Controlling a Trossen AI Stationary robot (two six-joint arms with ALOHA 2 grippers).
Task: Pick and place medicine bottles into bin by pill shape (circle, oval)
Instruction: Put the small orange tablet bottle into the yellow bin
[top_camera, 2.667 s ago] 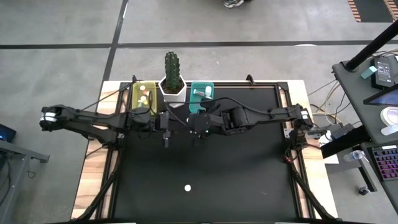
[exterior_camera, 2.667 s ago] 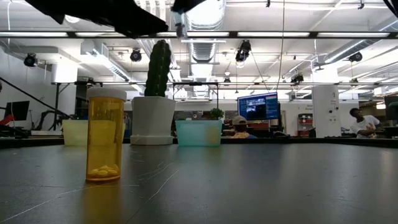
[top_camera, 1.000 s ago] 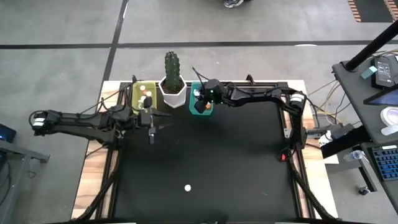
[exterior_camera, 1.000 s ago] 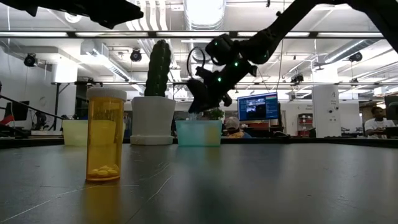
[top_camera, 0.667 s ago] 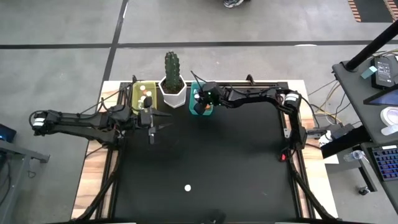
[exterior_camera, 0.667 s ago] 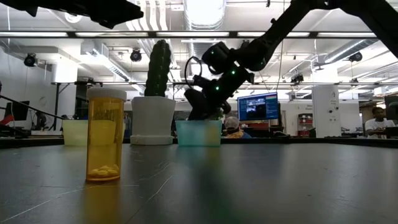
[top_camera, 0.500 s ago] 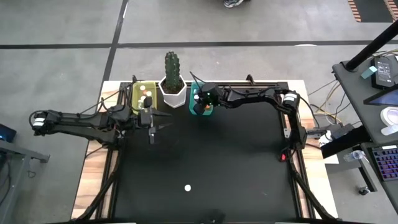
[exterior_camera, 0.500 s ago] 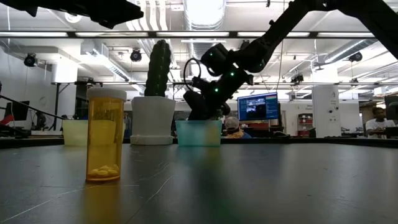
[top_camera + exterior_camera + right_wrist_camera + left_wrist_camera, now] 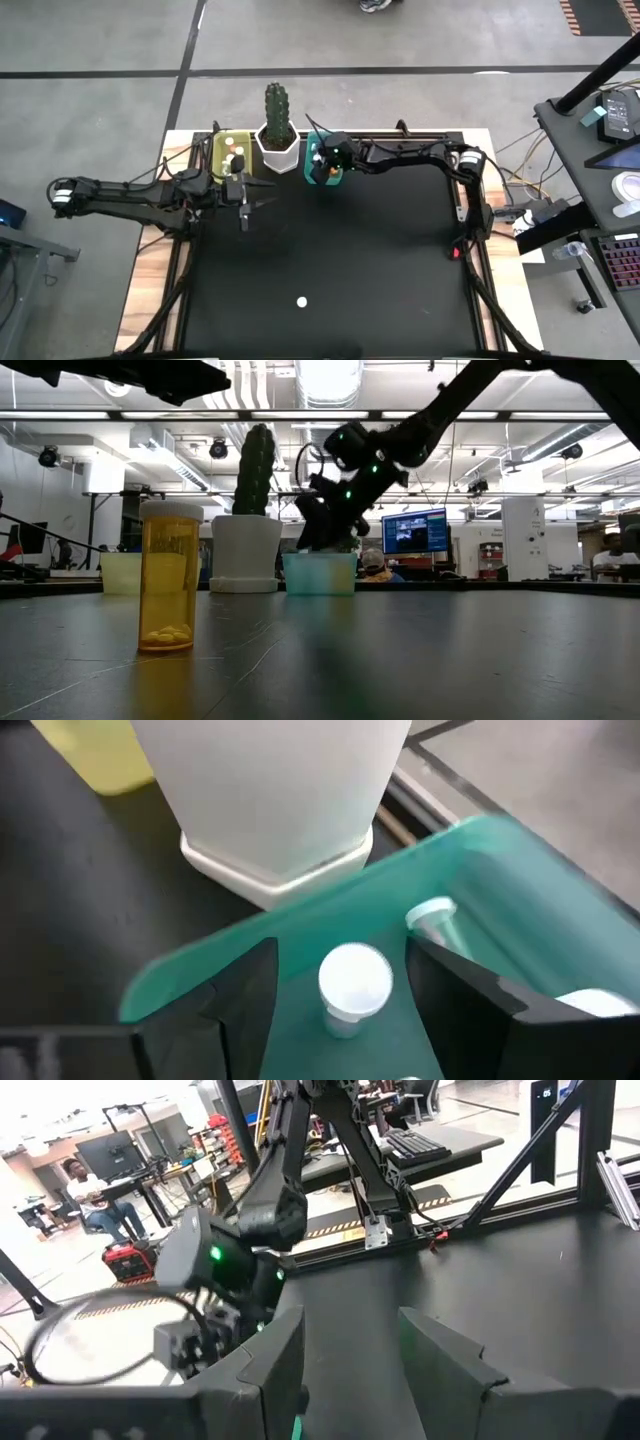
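My right gripper [image 9: 321,168] hangs over the teal bin [image 9: 309,172] at the far edge, fingers pointing down into it. In the right wrist view the gripper [image 9: 342,948] is open. A white-capped bottle [image 9: 353,982] stands between the fingers with a gap on each side. Two more bottles [image 9: 432,915] lie in the bin. One orange bottle with a white cap [image 9: 170,575] stands upright on its base on the black table, also seen from above [image 9: 301,301]. My left gripper [image 9: 243,210] is open and empty near the yellow bin [image 9: 216,150].
A white hexagonal pot with a cactus [image 9: 278,135] stands between the yellow bin and the teal bin, close beside my right gripper. The yellow bin holds a few white-capped bottles [image 9: 231,152]. The black table top [image 9: 380,260] stretches toward the near edge.
My right gripper has gone a little toward the table's far edge and down over the teal bin, then stayed there. My left arm has drawn back a little, then kept still.
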